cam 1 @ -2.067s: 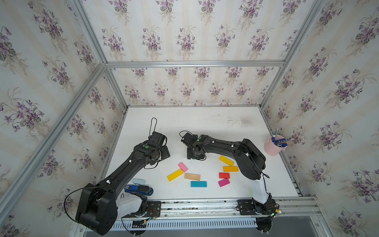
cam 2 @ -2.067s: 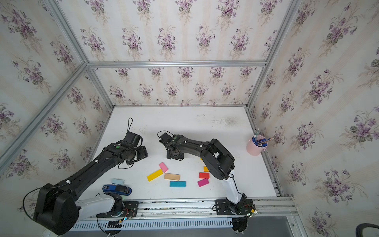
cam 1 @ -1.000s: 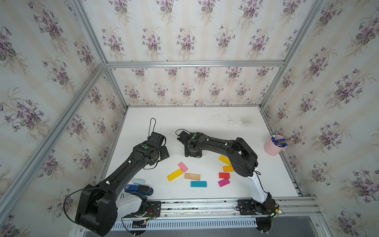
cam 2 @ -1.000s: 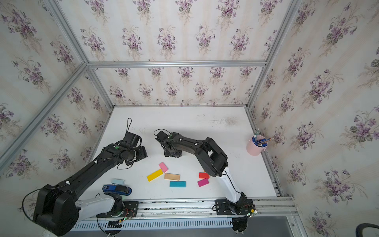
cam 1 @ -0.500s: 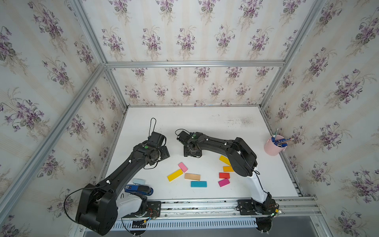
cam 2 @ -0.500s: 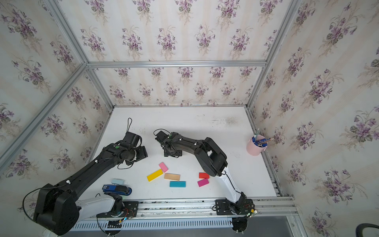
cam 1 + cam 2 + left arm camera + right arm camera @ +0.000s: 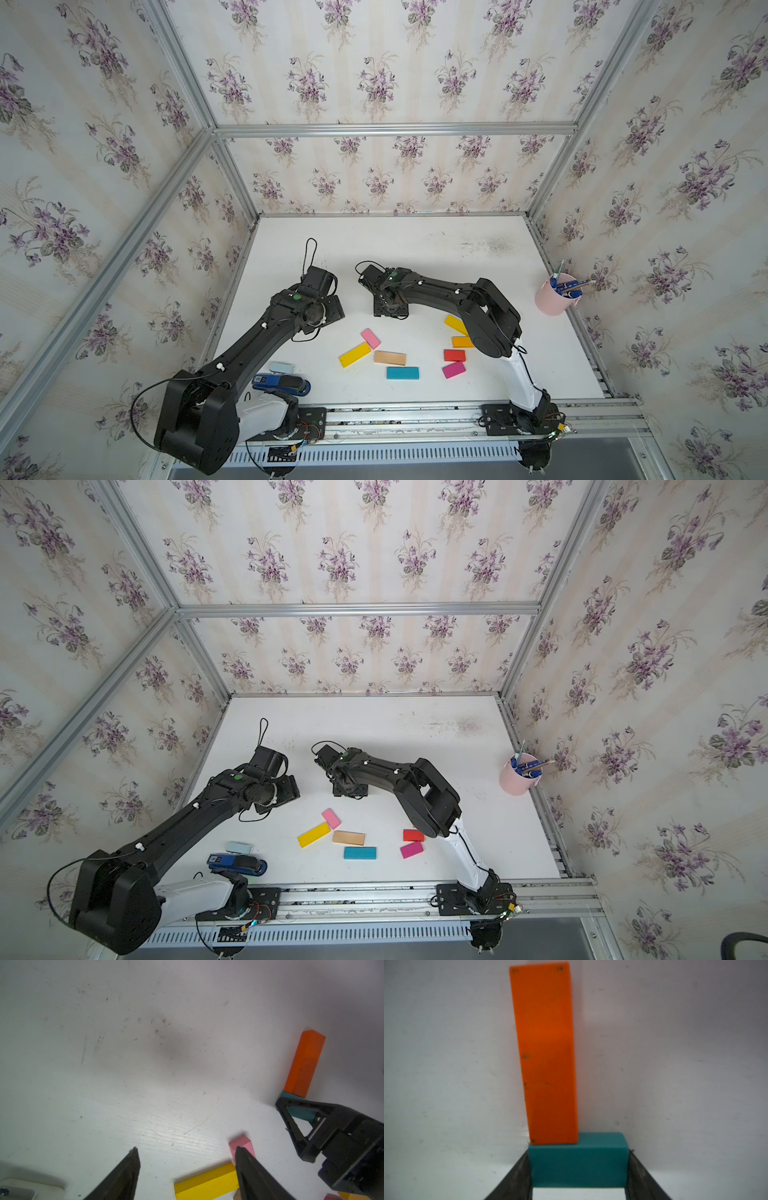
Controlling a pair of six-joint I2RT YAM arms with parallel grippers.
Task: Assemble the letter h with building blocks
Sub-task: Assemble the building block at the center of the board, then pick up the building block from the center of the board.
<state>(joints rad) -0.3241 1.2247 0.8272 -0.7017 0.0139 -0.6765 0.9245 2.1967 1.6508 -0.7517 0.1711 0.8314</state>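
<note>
In the right wrist view my right gripper (image 7: 578, 1154) is shut on a short teal block (image 7: 578, 1165), one finger against each end. That block butts against the end of a long orange block (image 7: 546, 1053) lying flat on the white table; both are hidden under the arm in the top views. My left gripper (image 7: 186, 1148) hangs open over bare table, its fingers empty, beside a pink block (image 7: 242, 1144) and a long yellow block (image 7: 205, 1182). Both top views show the right gripper (image 7: 388, 306) mid-table and the left gripper (image 7: 332, 307) to its left.
Loose blocks lie toward the front: pink (image 7: 370, 338), yellow (image 7: 355, 354), wood (image 7: 390, 358), teal (image 7: 402, 372), yellow (image 7: 456, 324), orange (image 7: 462, 341), red (image 7: 454, 355), magenta (image 7: 453, 369). A pale blue pad (image 7: 281, 367) and dark blue stapler (image 7: 282, 382) sit front left. A pink pen cup (image 7: 555, 297) stands right.
Two seconds ago the right gripper was a little further right; it has shifted left and has held still for the last second. The left arm has barely moved.
</note>
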